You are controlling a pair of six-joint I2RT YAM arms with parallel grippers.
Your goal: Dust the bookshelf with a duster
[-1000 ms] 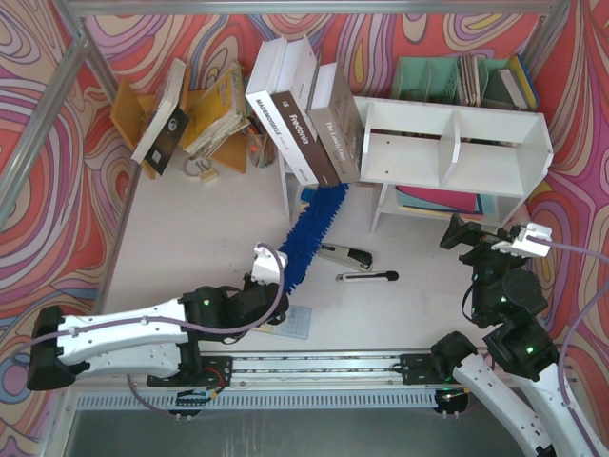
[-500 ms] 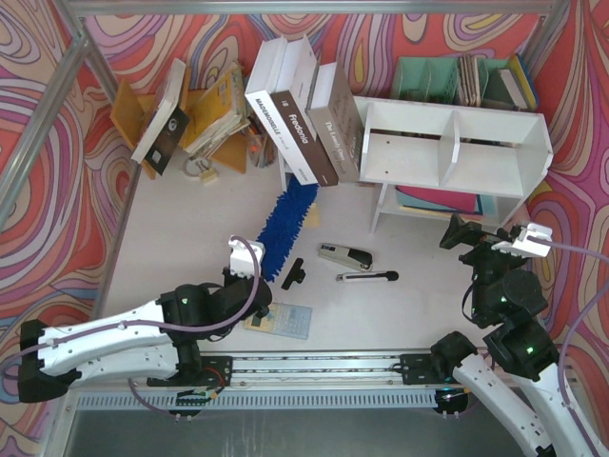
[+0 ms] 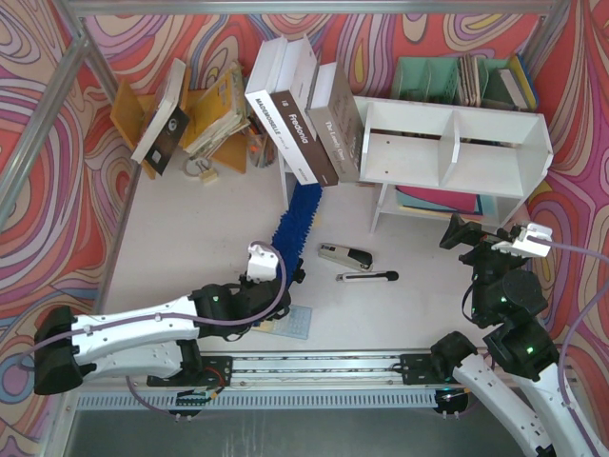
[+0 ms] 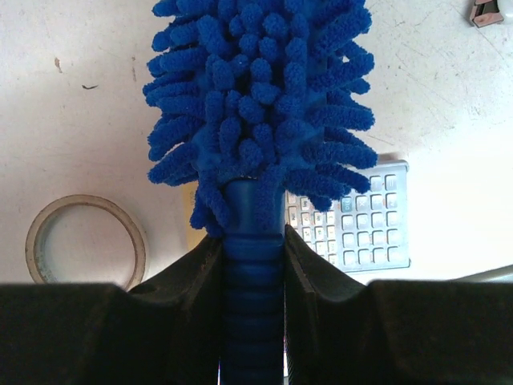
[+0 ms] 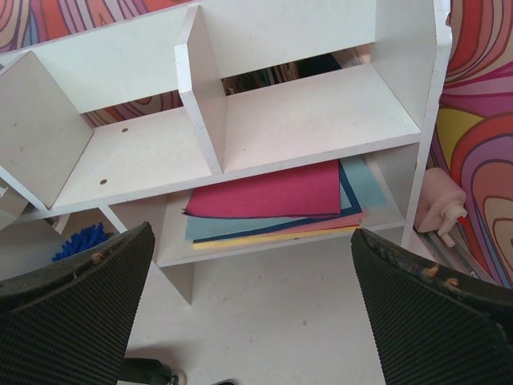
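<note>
The duster [image 3: 295, 221] is a fluffy bright-blue head on a slim ribbed handle. It points away from me, its tip under the leaning books left of the bookshelf. My left gripper [image 3: 285, 278] is shut on the handle; in the left wrist view the handle [image 4: 254, 265] sits squeezed between both black fingers [image 4: 200, 277], below the blue head [image 4: 260, 88]. The white two-tier bookshelf [image 3: 455, 143] stands at the back right. My right gripper [image 3: 463, 235] hovers in front of it, open and holding nothing, facing the shelf [image 5: 280, 120] from well above the table.
Large books [image 3: 300, 124] lean against the shelf's left end. A black stapler [image 3: 344, 255] and a black pen-like tool [image 3: 367, 277] lie mid-table. A calculator [image 4: 353, 220] and a tape roll [image 4: 86, 241] lie under the left gripper. Coloured sheets [image 5: 272, 200] fill the lower tier.
The left arm swung left and then back right with the duster; its head now points straighter away, tip under the leaning books. The right arm has not moved.
</note>
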